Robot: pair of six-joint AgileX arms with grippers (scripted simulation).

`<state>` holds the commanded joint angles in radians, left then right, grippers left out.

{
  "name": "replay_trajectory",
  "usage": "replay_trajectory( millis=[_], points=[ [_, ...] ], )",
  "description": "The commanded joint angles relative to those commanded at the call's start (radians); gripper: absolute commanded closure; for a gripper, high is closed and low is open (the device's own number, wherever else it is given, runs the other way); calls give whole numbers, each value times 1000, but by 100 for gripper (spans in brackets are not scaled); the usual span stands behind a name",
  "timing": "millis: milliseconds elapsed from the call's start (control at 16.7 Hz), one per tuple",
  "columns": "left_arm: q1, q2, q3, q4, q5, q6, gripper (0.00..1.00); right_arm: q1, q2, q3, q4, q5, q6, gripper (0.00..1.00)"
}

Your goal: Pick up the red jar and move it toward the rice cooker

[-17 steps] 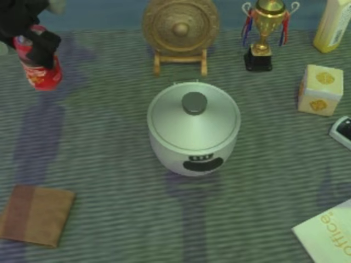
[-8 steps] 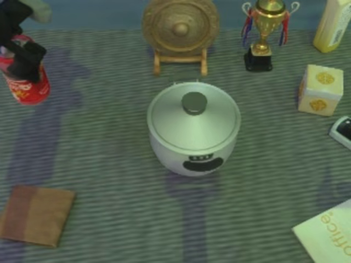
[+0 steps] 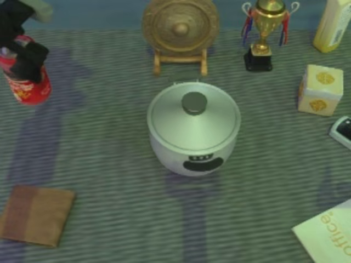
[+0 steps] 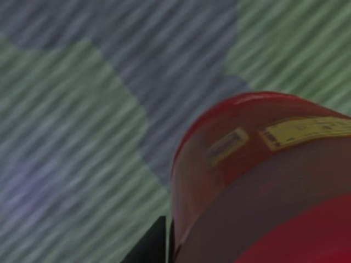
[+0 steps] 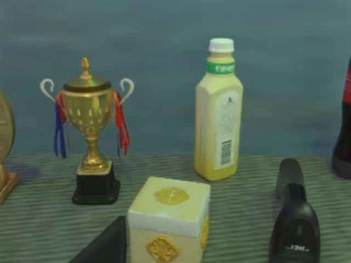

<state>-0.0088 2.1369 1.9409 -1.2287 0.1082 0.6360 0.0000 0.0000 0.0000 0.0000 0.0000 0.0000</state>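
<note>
**Jar held at far left**

The left claw (image 3: 24,57) was clamped on the jar (image 3: 26,87) at the desk's (image 3: 109,164) far left, well apart from the cooker (image 3: 193,127). The jar's long axis leaned, lid end away from the cooker. Its label (image 4: 304,130) was unreadable. The right claw's state could not be told.

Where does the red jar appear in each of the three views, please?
Top view: the red jar is at the far left edge, under the left gripper.
Left wrist view: it fills the near corner, very close.
Right wrist view: not in it.
Shared landmark: the striped tablecloth.
</note>
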Motion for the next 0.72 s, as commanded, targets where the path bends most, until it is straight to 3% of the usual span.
replay_trajectory(
  millis=[240,720],
  points=[
    [-64,-27,-77,63,-34,-185,100,0,0,0,0,0,0,0],
    [-247,-103,-327,238,-131,-790,100,0,0,0,0,0,0,0]
  ],
)
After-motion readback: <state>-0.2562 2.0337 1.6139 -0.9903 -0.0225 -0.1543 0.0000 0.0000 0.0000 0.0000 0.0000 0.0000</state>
